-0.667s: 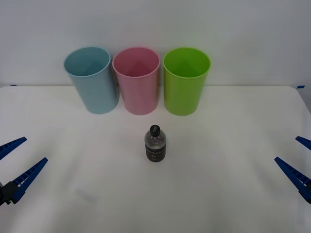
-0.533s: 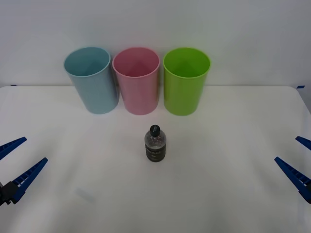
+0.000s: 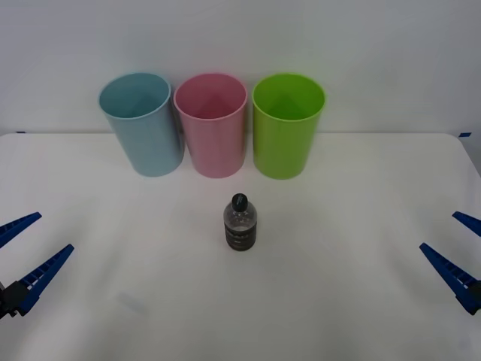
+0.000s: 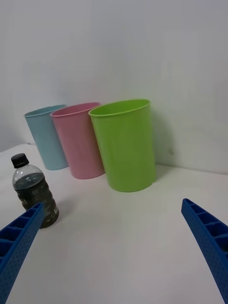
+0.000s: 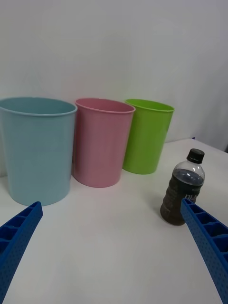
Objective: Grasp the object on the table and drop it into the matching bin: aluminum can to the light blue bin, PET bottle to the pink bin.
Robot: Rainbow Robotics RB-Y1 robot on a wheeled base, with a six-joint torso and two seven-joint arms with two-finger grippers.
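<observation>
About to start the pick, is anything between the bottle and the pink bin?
Nothing visible. The bottle stands upright on bare table, with the pink bin just behind it, beside the blue bin and green bin.

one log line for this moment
small clear plastic bottle: upright on white table | tall pink plastic bin: behind it | left tool: open | right tool: open

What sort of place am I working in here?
Likely a lab sorting test bench: a plain white table against a blank wall, three colour-coded bins with the pink bin in the middle, and one PET bottle.
</observation>
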